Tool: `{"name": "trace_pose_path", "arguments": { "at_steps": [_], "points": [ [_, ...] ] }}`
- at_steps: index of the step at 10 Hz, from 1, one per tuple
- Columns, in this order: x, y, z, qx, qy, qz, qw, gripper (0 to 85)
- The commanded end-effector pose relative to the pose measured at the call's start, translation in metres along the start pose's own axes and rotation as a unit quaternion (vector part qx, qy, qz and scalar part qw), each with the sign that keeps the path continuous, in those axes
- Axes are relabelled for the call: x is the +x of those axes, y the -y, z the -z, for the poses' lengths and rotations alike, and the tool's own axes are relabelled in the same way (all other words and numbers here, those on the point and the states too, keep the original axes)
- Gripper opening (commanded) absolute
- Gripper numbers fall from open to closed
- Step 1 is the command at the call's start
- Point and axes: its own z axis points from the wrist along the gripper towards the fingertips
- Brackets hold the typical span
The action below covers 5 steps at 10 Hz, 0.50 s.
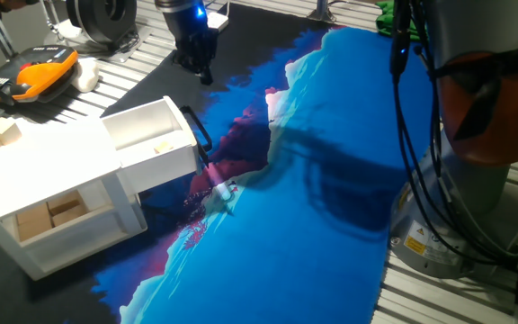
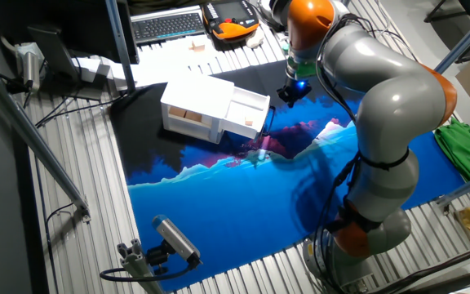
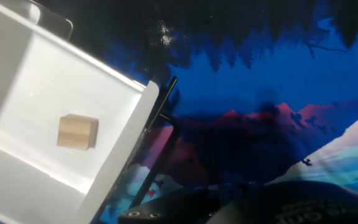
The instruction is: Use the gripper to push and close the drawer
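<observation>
On the tabletop [image 1: 133, 81], left of centre in one fixed view: drawer [image 1: 156, 135], white, box-shaped, pulled out from the top of a small white cabinet [image 1: 43, 175] and standing open, its front facing the blue mat. Handle [image 1: 198, 131]: black bar on the drawer front, seen edge-on in the hand view [image 3: 163, 115]. Contents: one small wooden cube [image 3: 77, 132] on the drawer floor, also visible as a pale speck in the fixed view [image 1: 162, 144]. Cabinet, lower compartment: wooden blocks [image 1: 50, 216], stacked side by side; one further block [image 1: 4, 132] on the table behind the cabinet. Claw [image 1: 203, 70]: black, two-fingered, blue light above it, hanging above the tabletop beyond the drawer's handle end, apart from the drawer and touching nothing; fingers appear close together and empty, though the gap itself cannot be told for certain. In the other fixed view the claw [image 2: 288, 96] sits just right of the drawer [image 2: 247, 110], near the handle side. Mat [image 1: 331, 198]: blue landscape print with pink and white mountain shapes, spread under the cabinet and across the tabletop. Arm [image 2: 382, 106]: grey with orange joints, arched over the mat. Behind the cabinet: orange-and-black handheld pendant [image 1: 30, 76], keyboard [image 2: 168, 24]. Far edge: green cloth [image 2: 463, 143].
</observation>
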Motion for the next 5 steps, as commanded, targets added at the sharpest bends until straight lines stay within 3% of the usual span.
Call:
{"name": "trace_pose_path", "arguments": {
  "at_steps": [1,5],
  "points": [
    [-0.0007,-0.0015,-0.003,-0.001,0.002,-0.001,1.0,0.0],
    [-0.001,-0.0053,-0.0095,-0.001,0.004,-0.005,1.0,0.0]
  ]
}}
